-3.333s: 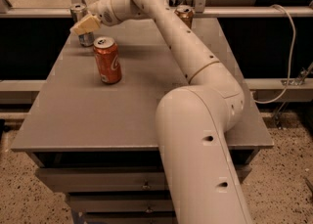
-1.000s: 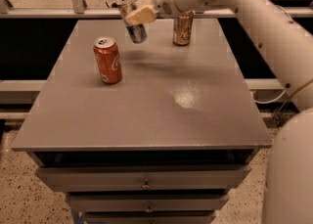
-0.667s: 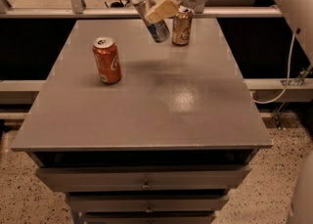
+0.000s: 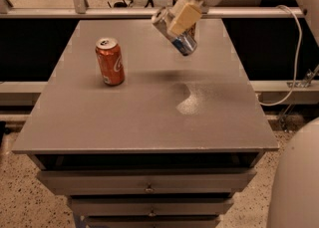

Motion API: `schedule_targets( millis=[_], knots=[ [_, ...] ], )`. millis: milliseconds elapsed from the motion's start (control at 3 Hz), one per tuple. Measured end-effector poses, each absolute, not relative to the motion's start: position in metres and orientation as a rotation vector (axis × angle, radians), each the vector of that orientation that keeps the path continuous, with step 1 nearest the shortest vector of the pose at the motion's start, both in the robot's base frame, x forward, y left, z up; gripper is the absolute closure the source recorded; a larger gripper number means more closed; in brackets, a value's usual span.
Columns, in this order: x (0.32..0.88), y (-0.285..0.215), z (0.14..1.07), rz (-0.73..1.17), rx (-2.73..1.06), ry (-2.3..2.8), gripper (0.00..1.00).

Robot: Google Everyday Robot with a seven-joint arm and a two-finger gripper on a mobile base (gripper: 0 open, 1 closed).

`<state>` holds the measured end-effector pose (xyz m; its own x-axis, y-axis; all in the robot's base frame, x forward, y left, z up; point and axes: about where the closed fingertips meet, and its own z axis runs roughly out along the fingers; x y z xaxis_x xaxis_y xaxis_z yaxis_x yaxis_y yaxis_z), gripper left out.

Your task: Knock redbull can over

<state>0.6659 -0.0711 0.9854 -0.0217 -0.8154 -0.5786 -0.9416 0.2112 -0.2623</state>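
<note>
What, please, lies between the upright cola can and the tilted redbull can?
Only bare table shows there in the camera view; the gripper, above the far side, grips the redbull can.

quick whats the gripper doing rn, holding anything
gripper: closed on the slim silver-and-blue can, which hangs tilted above the grey table

Orange cola can (image 4: pixel 109 61) stands upright on the grey bench (image 4: pixel 144 127) at about 9 o'clock, well left of the tool (image 4: pixel 177 23) up at 12. Drawers (image 4: pixel 148 188) underneath, white cable (image 4: pixel 298 57) dangling at 3, speckled floor (image 4: pixel 20 192).
</note>
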Motion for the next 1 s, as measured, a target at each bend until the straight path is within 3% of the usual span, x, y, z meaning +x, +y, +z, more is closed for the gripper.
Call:
schedule_targets(
  millis=[667, 1000],
  knots=[
    [0.606, -0.086, 0.899, 0.317, -2.039, 2.043, 1.00],
    [0.601, -0.073, 0.880, 0.334, -2.102, 2.043, 0.85]
  ],
)
